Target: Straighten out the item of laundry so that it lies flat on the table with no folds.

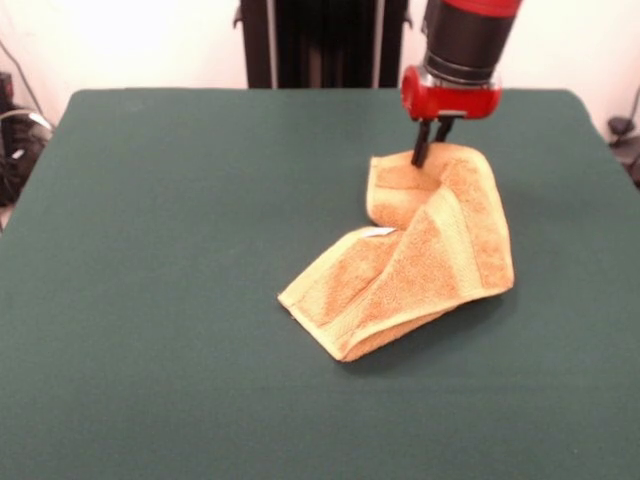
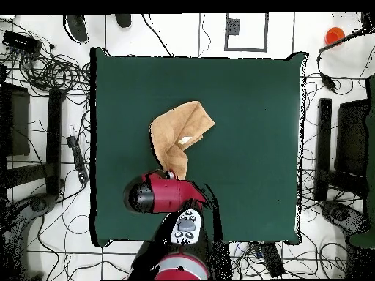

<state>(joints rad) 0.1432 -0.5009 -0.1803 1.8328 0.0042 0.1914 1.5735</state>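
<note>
Pincer (image 1: pixel 430 158) clenched on folded towel (image 1: pixel 420 260) corner; next, drag outward to unfold it across surface (image 1: pixel 180 250).

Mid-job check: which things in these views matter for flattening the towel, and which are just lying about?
Part of the job:
- towel, folded over itself, far end lifted
- green table
- tool, tips at the towel's far end; grip unclear

Just lying about:
- cables on the floor around the table
- orange thing on the floor at a corner
</note>
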